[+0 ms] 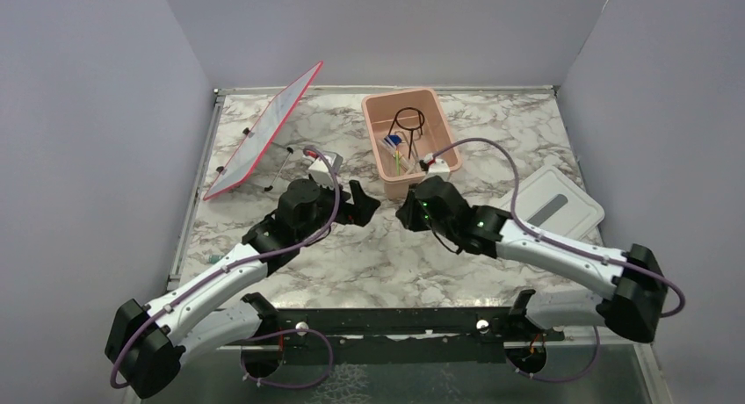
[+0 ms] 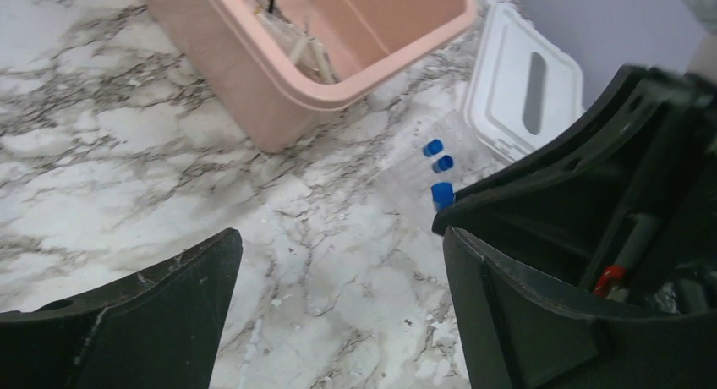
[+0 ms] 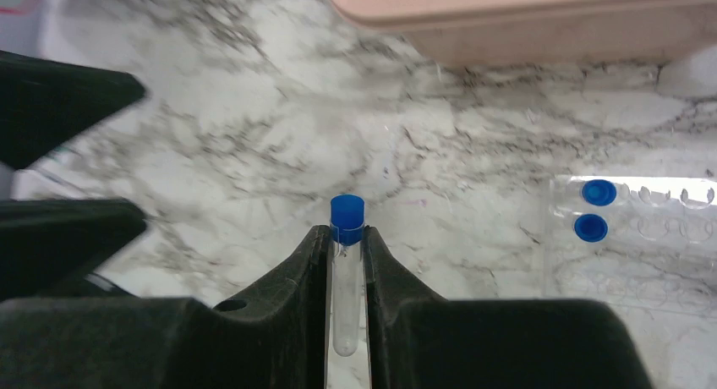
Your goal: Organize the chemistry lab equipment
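My right gripper [image 3: 347, 233] is shut on a clear tube with a blue cap [image 3: 347, 275], and the cap pokes out past the fingertips. Two more blue-capped tubes [image 3: 599, 192] stand in a clear rack [image 3: 655, 249] to its right; their caps [image 2: 433, 147] also show in the left wrist view. My left gripper [image 2: 338, 245] is open over bare marble, facing the right gripper [image 1: 404, 214] just in front of the pink tub [image 1: 442, 114]. A black wire ring stand [image 1: 408, 119] and small items lie in the tub. In the top view the left gripper [image 1: 369, 204] holds nothing.
A white lid [image 1: 553, 206] lies at the right behind the right arm. A large flat red-edged panel [image 1: 264, 132] leans at the back left. The pink tub's wall [image 3: 550, 21] stands just beyond the held tube.
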You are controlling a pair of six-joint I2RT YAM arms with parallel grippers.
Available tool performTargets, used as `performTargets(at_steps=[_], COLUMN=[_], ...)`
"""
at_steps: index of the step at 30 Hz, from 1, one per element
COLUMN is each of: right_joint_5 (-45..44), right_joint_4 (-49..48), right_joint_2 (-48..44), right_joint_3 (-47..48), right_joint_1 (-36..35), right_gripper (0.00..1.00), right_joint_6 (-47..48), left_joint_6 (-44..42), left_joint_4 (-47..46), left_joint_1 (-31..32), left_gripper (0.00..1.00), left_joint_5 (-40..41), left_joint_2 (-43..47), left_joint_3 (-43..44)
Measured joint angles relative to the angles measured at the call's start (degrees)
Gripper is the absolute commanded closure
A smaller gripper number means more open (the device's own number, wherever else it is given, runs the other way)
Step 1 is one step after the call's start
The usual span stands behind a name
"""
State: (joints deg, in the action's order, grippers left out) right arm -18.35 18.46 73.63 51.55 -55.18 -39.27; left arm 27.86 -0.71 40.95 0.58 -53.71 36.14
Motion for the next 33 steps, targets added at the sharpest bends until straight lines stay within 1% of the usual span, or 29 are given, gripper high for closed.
performTargets(at_steps=[1,4,7,11,13,15,22,26,31,33], right_joint_5=[-0.28,-0.92,-1.31,-1.49,-1.40,-0.94,1.53,2.69,3.39,3.43], right_joint_4=[-1.73,-6.08,-9.29,-12.76,-14.19,-15.93,-18.53,-19.12,-20.06,-20.04], right_joint_2=[-2.58,-9.33,-14.05,-18.36,-19.61,-20.22,-19.87,-19.32,-19.19,-19.17], right_joint_3=[-0.57,-2.64,-4.17,-5.27,-5.42,-5.44,-5.44,-5.44,-5.44,-5.49], right_joint_1=[0.00,0.00,0.00,0.00,0.00,0.00,0.00,0.00,0.00,0.00], right_gripper=[0.79,0.79,0.79,0.78,0.78,0.78,0.78,0.78,0.78,0.76], right_joint_6=[0.39,0.90,1.16,1.18,1.16,1.18,1.22,1.18,1.18,1.18], left_joint_6=[-0.02,-0.02,0.02,0.85,1.79,2.84,6.21,7.08,7.74,7.74], left_joint_4=[-0.85,-4.28,-7.56,-12.39,-14.03,-15.50,-16.39,-17.35,-18.16,-18.43], left_joint_1=[0.00,0.00,0.00,0.00,0.00,0.07,1.05,2.25,2.91,3.02], left_gripper=[0.02,0.02,0.05,0.16,0.23,0.26,0.47,0.60,0.85,0.94], left_joint_5=[-1.81,-7.89,-13.42,-20.35,-22.36,-24.20,-27.45,-28.68,-29.51,-29.55], left_joint_2=[0.15,0.76,1.36,1.49,1.11,-0.31,-5.51,-6.73,-8.24,-8.57], left_joint_3=[-0.26,-1.27,-1.57,-1.57,-1.55,-1.33,-0.17,0.96,1.57,1.68])
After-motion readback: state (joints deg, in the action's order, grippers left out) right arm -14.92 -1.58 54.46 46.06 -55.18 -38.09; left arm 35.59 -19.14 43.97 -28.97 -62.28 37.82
